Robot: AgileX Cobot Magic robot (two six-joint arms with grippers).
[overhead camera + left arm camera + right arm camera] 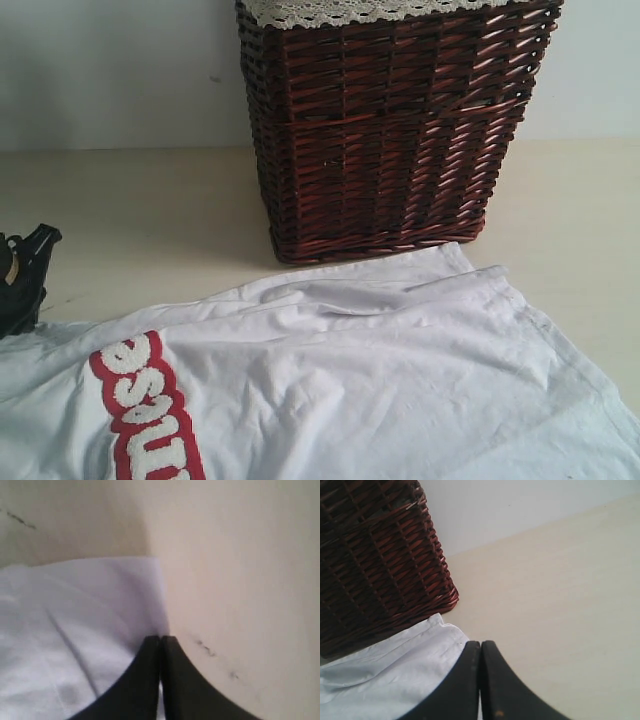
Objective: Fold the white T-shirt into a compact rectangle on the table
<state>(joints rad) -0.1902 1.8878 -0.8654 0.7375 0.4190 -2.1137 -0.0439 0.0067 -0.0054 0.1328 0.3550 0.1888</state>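
Note:
The white T-shirt [350, 380] lies spread and wrinkled over the front of the table [130, 220], its red-outlined fuzzy letters [145, 410] at the lower left. My left gripper [20, 315] is low at the shirt's left edge. In the left wrist view its jaws [161, 638] are shut, and the shirt's hem [75, 630] runs straight into the seam between them. My right gripper [481, 643] is shut with nothing in it. It hovers well back from the shirt's corner [385, 675] near the basket and is out of the exterior view.
A tall dark brown wicker basket [390, 130] with white lace trim stands at the back of the table, just behind the shirt's far edge. A pale wall [100, 70] rises behind it. Bare table [560, 590] lies right of the basket.

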